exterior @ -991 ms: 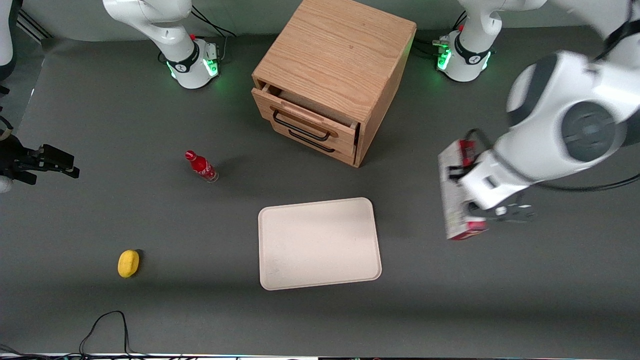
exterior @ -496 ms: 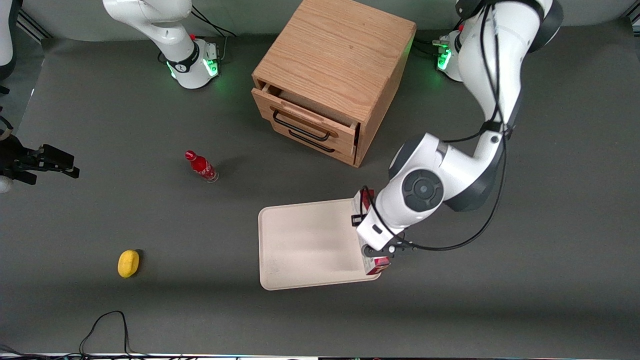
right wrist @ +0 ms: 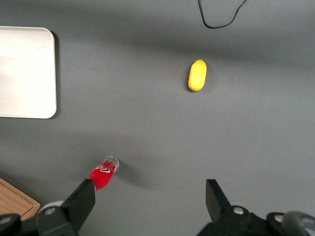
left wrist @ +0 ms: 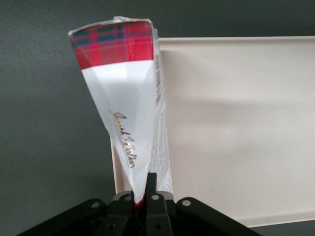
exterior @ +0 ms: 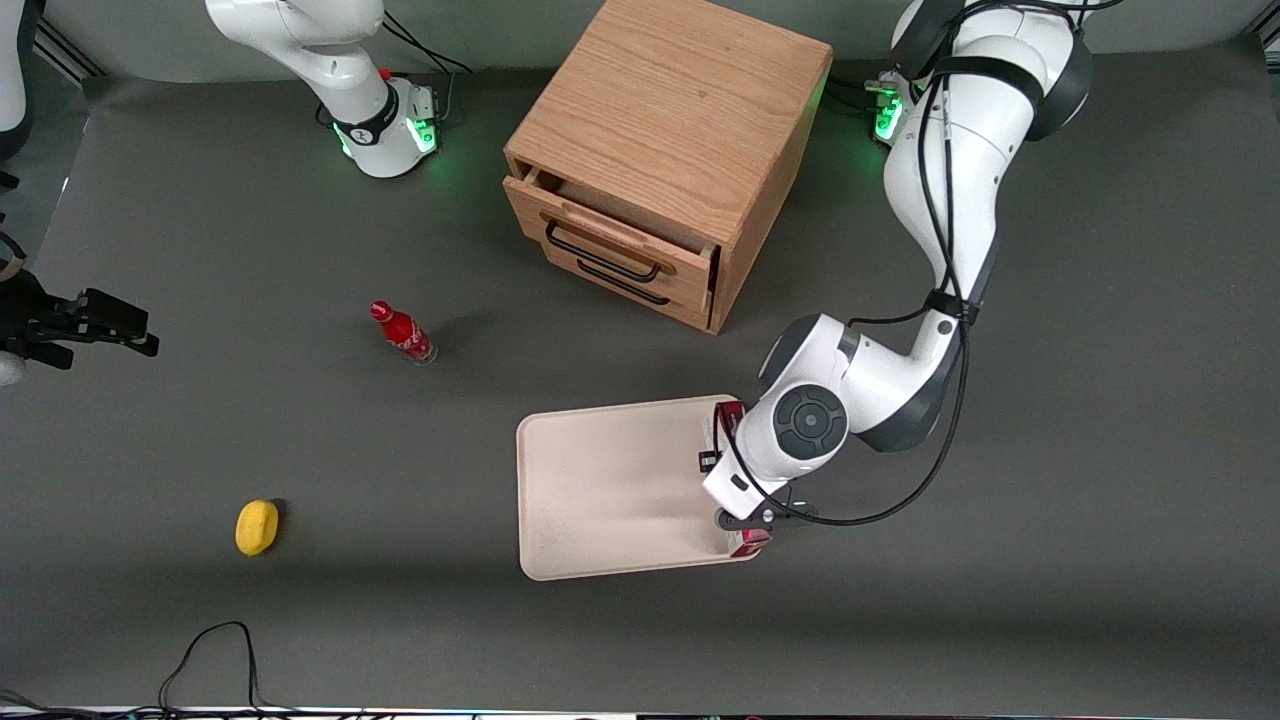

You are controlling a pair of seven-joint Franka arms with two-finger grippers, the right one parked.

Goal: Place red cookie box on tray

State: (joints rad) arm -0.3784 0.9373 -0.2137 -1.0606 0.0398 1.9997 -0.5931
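The red cookie box (left wrist: pixel 123 93), a slim carton with a red tartan end and white panels, is pinched in my left gripper (left wrist: pixel 143 191), whose fingers are shut on it. In the front view the gripper (exterior: pixel 746 512) sits under the wrist, over the tray's edge at the working arm's end. Only the box's red ends (exterior: pixel 729 412) show past the wrist. The cream tray (exterior: pixel 610 490) lies flat on the grey table, nearer the front camera than the cabinet. In the left wrist view the box runs along the rim of the tray (left wrist: pixel 236 128). I cannot tell if they touch.
A wooden drawer cabinet (exterior: pixel 665 150) stands farther from the camera than the tray, its top drawer slightly open. A small red bottle (exterior: pixel 403 333) and a yellow lemon-like object (exterior: pixel 257 526) lie toward the parked arm's end. A black cable (exterior: pixel 210 645) lies near the front edge.
My left arm swung in from the working arm's end of the table, carrying the box to the tray's edge. Over the last half second it kept coming down there.
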